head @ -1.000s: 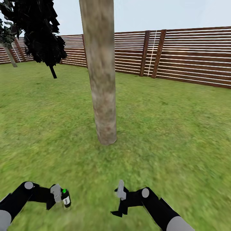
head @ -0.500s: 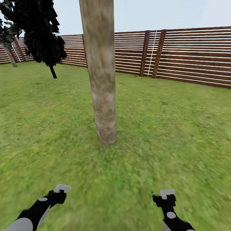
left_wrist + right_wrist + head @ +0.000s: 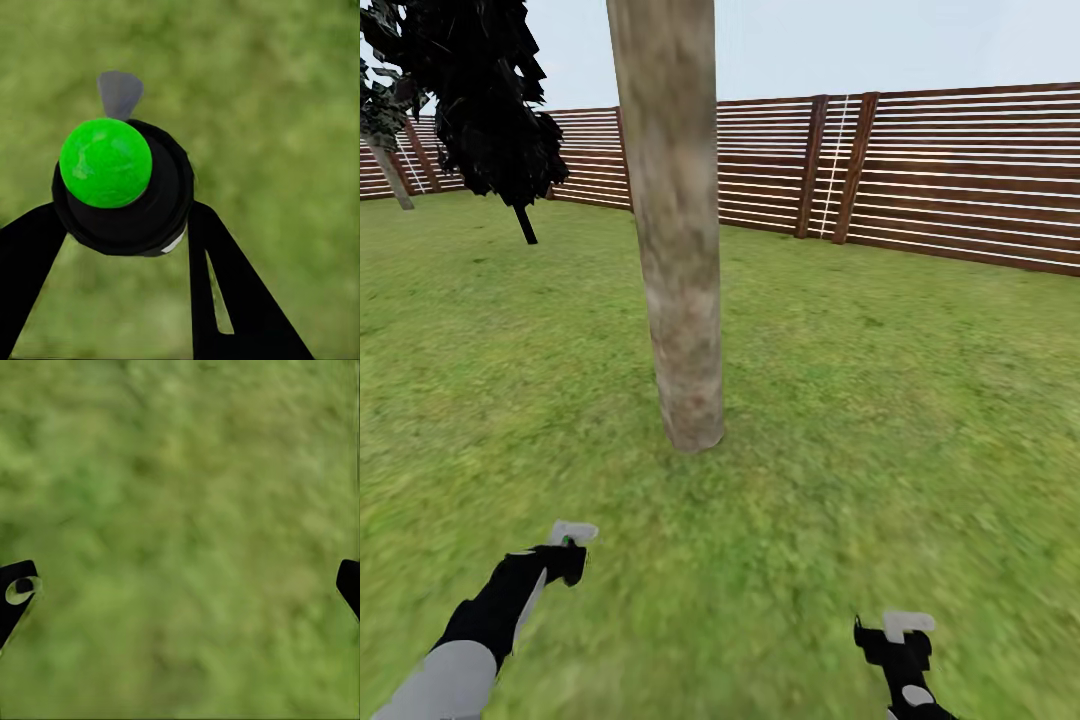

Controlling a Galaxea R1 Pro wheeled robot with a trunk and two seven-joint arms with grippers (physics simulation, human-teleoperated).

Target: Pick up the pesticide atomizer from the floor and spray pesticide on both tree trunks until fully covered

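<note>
A thick beige-grey tree trunk (image 3: 678, 250) rises from the grass floor (image 3: 860, 420) straight ahead. My left gripper (image 3: 571, 540) reaches forward, low and to the left of the trunk's base, well short of it. It is shut on the pesticide atomizer (image 3: 124, 187), a black bottle with a round green cap (image 3: 105, 161) and a grey nozzle (image 3: 118, 91), held between the two black fingers (image 3: 225, 285). In the head view just a green speck of the cap (image 3: 567, 541) shows. My right gripper (image 3: 905, 627) hangs low at the right, open over bare grass (image 3: 180, 547).
A brown slatted fence (image 3: 940, 170) runs along the back, with slanted posts (image 3: 812, 165). A dark conifer (image 3: 480, 90) stands at the back left, with another thin trunk (image 3: 390, 175) behind it. Lawn surrounds the trunk on all sides.
The right arm has swung outward. The left gripper then moved up and forward toward the trunk with the atomizer, while the right gripper sank toward the lower right. The camera stayed still.
</note>
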